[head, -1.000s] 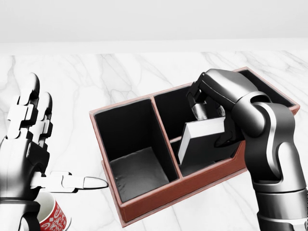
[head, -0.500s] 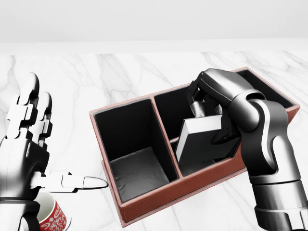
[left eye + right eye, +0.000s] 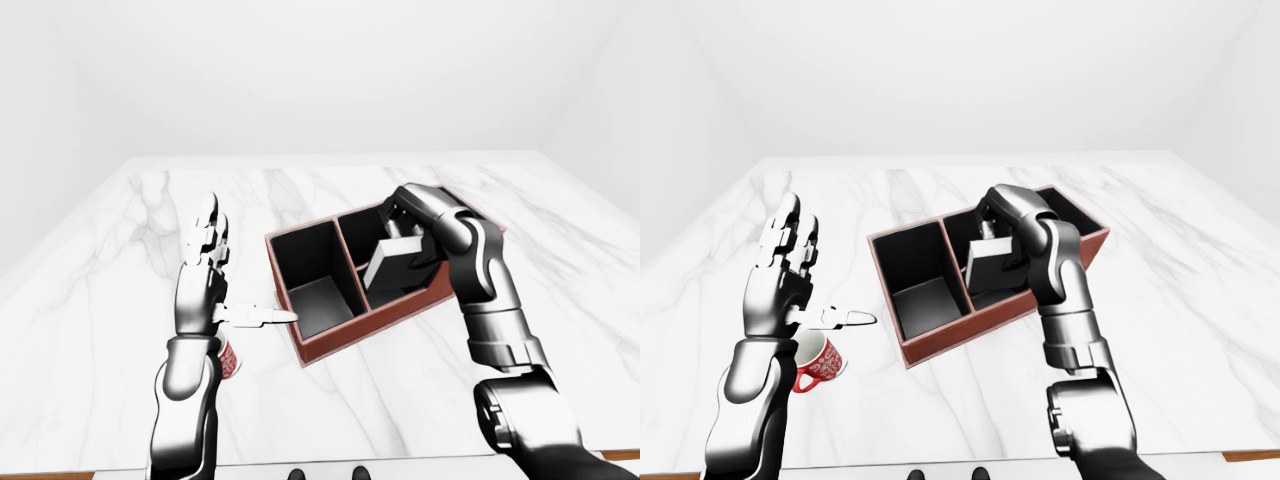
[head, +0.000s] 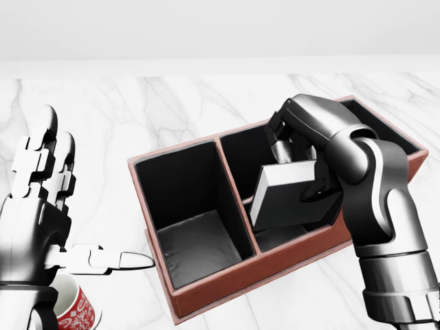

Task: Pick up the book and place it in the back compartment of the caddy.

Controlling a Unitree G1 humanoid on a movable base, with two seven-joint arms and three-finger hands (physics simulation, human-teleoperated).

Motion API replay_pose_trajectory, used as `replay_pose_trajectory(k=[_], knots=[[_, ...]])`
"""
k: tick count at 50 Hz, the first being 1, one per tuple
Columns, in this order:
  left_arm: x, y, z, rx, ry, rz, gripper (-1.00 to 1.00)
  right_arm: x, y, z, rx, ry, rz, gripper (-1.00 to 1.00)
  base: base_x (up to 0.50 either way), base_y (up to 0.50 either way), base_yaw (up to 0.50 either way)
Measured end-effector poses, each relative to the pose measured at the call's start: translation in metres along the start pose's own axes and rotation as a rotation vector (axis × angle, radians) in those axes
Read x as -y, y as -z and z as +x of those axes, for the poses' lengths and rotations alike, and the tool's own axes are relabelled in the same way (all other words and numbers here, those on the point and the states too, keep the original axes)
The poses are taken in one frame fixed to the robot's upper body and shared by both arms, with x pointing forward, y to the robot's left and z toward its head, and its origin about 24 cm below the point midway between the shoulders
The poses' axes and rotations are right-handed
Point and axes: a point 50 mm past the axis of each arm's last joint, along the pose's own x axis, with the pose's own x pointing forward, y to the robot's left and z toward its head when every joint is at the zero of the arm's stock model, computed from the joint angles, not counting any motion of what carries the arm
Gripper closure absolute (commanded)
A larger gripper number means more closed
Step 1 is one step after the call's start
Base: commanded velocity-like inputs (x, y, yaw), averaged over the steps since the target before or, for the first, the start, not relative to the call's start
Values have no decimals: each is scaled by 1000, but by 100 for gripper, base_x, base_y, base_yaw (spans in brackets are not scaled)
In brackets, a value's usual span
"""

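The caddy (image 4: 227,276) is a red-brown box with black compartments on the marble table (image 4: 137,117). My right hand (image 4: 297,157) is shut on the book (image 4: 292,199), a dark book with a white page edge. The book is tilted, with its lower end inside the right half of the caddy, over the divider between the upper and lower compartments there. My left hand (image 4: 89,199) is open and empty, raised to the left of the caddy, with its thumb pointing at the caddy's left wall.
A red mug with a white pattern (image 3: 820,362) stands under my left hand, at the lower left of the caddy. The large left compartment (image 4: 196,244) of the caddy holds nothing. The table's near edge shows at the bottom of the eye views.
My right hand has shifted the book slightly left and up within the caddy's right half. The left hand has not moved.
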Motion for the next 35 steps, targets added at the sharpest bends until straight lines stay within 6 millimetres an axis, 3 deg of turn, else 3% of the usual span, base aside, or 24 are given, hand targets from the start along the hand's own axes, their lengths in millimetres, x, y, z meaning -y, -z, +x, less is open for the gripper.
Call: replay_pose_trajectory(k=[35], knots=[[0, -1, 0, 4, 1, 0, -100, 0, 4, 9, -25, 18, 5, 100, 0, 0, 0]])
